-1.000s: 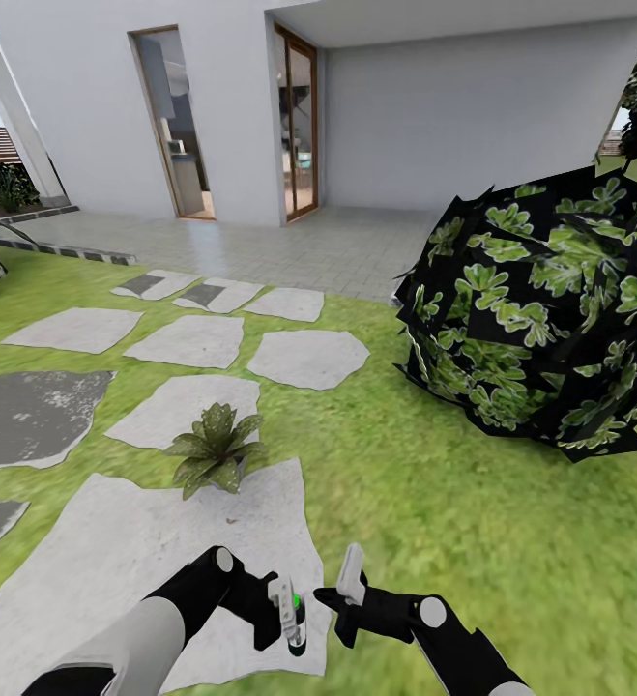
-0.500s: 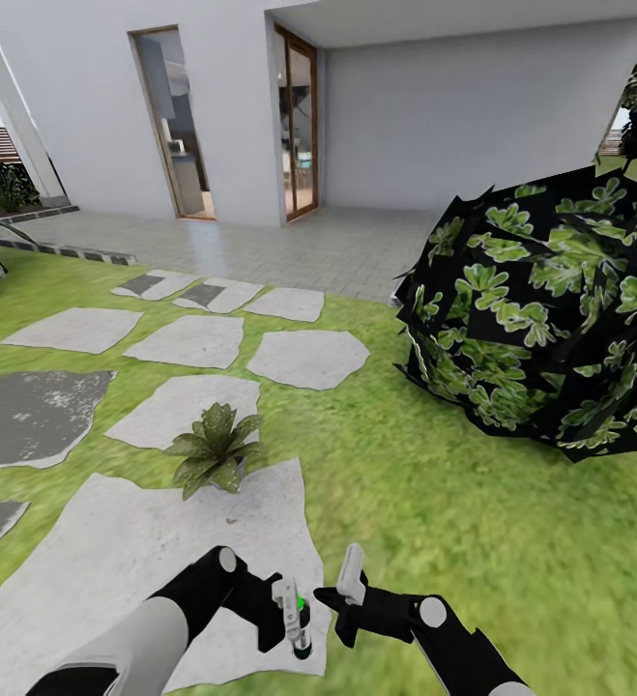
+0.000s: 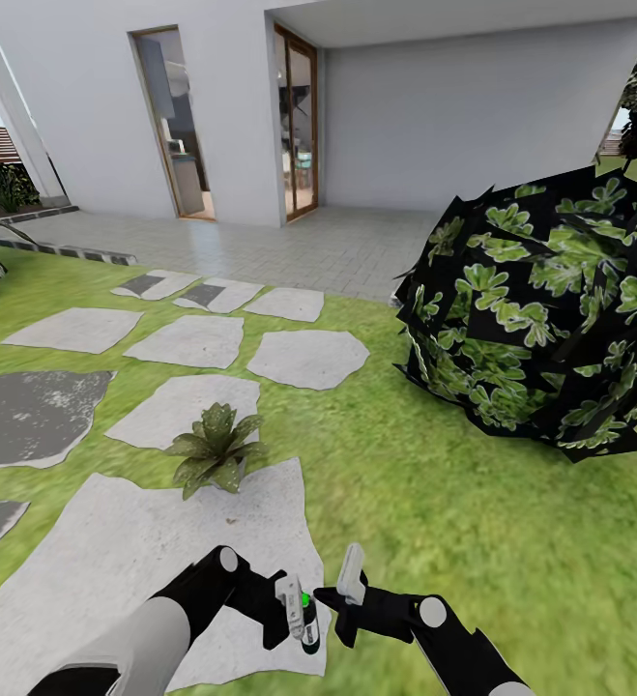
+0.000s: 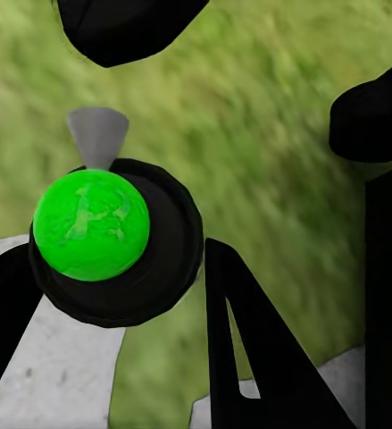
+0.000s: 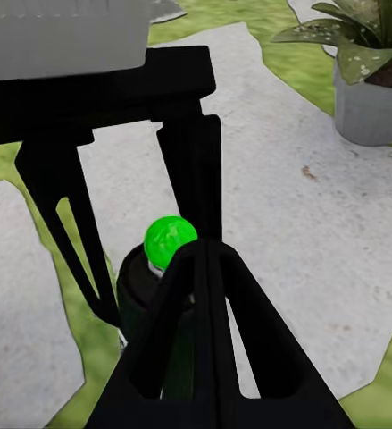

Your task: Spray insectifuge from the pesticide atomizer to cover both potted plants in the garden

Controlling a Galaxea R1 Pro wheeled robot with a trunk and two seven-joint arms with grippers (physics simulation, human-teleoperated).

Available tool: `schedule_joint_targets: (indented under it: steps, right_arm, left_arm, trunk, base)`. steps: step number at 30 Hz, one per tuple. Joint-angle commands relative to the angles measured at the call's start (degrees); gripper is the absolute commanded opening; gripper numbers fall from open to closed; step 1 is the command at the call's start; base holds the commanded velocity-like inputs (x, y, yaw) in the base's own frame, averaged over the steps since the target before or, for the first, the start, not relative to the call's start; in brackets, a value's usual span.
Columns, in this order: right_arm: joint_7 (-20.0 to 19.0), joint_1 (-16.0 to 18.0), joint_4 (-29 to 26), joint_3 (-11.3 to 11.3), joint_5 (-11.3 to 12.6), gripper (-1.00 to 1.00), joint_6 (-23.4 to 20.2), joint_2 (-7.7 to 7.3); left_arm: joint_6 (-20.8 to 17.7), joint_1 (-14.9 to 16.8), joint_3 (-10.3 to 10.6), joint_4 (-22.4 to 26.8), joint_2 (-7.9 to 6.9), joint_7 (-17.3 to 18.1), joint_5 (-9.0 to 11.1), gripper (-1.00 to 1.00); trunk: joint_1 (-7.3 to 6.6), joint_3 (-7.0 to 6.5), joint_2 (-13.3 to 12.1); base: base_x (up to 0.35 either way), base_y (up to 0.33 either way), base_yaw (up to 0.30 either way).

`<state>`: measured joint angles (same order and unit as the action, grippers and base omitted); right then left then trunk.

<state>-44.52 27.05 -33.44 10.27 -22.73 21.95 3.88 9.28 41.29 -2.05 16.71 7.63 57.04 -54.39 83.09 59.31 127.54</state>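
Pesticide atomizer [image 3: 307, 619] clamped in left tool [image 3: 297, 612]; right tool [image 3: 349, 580] apart; gripper lettering blurred, possibly "GALAXEA".

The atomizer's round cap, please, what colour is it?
Bright green on the dark pesticide atomizer, clearest in the left wrist view.

Only legible txt: pale vertical lettering, approx. "GALAXEA", cut off at frame edge, on black gripper body [image 4: 387, 295] in left wrist view.
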Motion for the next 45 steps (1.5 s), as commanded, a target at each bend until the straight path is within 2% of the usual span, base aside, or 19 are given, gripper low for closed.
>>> schedule_joint_targets:
  steps: [1, 4, 6, 9, 21, 25, 27, 33, 36, 39, 40, 42, 45]
  right_arm:
    - [0.02, 0.02, -0.05, -0.07, -0.5, -1.0, 0.29, 0.0]
    - [0.04, 0.02, -0.05, -0.07, -0.49, -1.0, 0.29, 0.01]
    - [0.03, 0.02, -0.05, -0.07, -0.5, -1.0, 0.29, 0.02]
    - [0.02, 0.02, -0.05, -0.07, -0.5, -1.0, 0.29, 0.0]
    - [0.03, 0.02, -0.05, -0.07, -0.52, -1.0, 0.29, 0.0]
    - [0.03, 0.02, -0.05, -0.07, -0.52, -1.0, 0.29, -0.01]
    - [0.04, 0.02, -0.05, -0.07, -0.54, -1.0, 0.29, 0.0]
    - [0.03, 0.02, 0.04, -0.02, -0.56, -1.0, 0.29, -0.01]
    - [0.04, 0.02, 0.04, -0.01, -1.26, -1.0, 0.29, -0.13]
    - [0.04, 0.02, 0.11, -0.06, -4.02, -1.0, 0.29, -0.44]
    - [0.04, 0.02, 0.18, -0.07, -4.65, 1.0, 0.29, -0.49]
    - [0.1, 0.02, 0.54, -0.22, -5.05, 1.0, 0.29, -0.75]
    - [0.28, 0.02, 1.52, -0.54, -5.18, 1.0, 0.29, -1.2]
  left_arm:
    - [0.57, 0.02, -0.24, 0.07, 0.02, 0.09, -0.55, -1.0]
    - [0.59, 0.02, -0.24, 0.08, 0.02, 0.1, -0.06, -1.0]
    - [0.72, 0.02, -0.24, 0.08, 0.01, 0.15, 1.35, -1.0]
    - [0.81, 0.02, -0.24, 0.08, 0.01, 0.21, 2.11, -1.0]
    - [0.79, 0.02, -0.18, 0.04, -0.01, 0.25, 2.25, -1.0]
    - [0.55, 0.02, 0.36, 0.07, -0.69, -0.13, 1.67, -1.0]
    - [0.37, 0.02, 0.56, 0.09, -2.55, -0.33, 1.44, -1.0]
    - [0.23, -0.13, 0.8, -0.07, -10.5, -0.41, 1.21, -1.0]
    - [0.15, -0.76, 0.74, -0.03, -12.39, -0.43, 1.21, -1.0]
    - [0.14, -1.17, 0.73, -0.08, -14.13, -0.44, 1.26, -1.0]
    - [0.13, -1.29, 0.73, -0.09, -14.97, -0.44, 1.28, -1.0]
    - [0.17, -1.91, 0.62, -0.06, -16.28, -0.48, 1.53, -1.0]
    - [0.09, -2.51, 0.2, -0.08, -17.32, -0.81, 1.85, -1.0]
  trunk:
    - [-0.01, 0.05, 0.02]
    - [-0.01, 0.05, 0.02]
    - [-0.01, 0.05, 0.02]
    - [-0.01, 0.05, 0.02]
    - [-0.01, 0.05, 0.02]
    - [-0.01, 0.05, 0.02]
    - [-0.01, 0.05, 0.02]
    - [-0.01, 0.05, 0.02]
    - [-0.01, 0.05, 0.02]
    - [-0.01, 0.05, 0.02]
    - [-0.01, 0.05, 0.02]
    - [-0.01, 0.05, 0.02]
    - [-0.01, 0.05, 0.02]
  base:
    - [0.0, 0.0, 0.0]
    - [0.0, 0.0, 0.0]
    - [0.0, 0.0, 0.0]
    - [0.0, 0.0, 0.0]
    - [0.0, 0.0, 0.0]
    - [0.0, 0.0, 0.0]
    - [0.0, 0.0, 0.0]
    - [0.0, 0.0, 0.0]
    - [0.0, 0.0, 0.0]
    - [0.0, 0.0, 0.0]
    - [0.0, 0.0, 0.0]
    - [0.0, 0.0, 0.0]
    - [0.0, 0.0, 0.0]
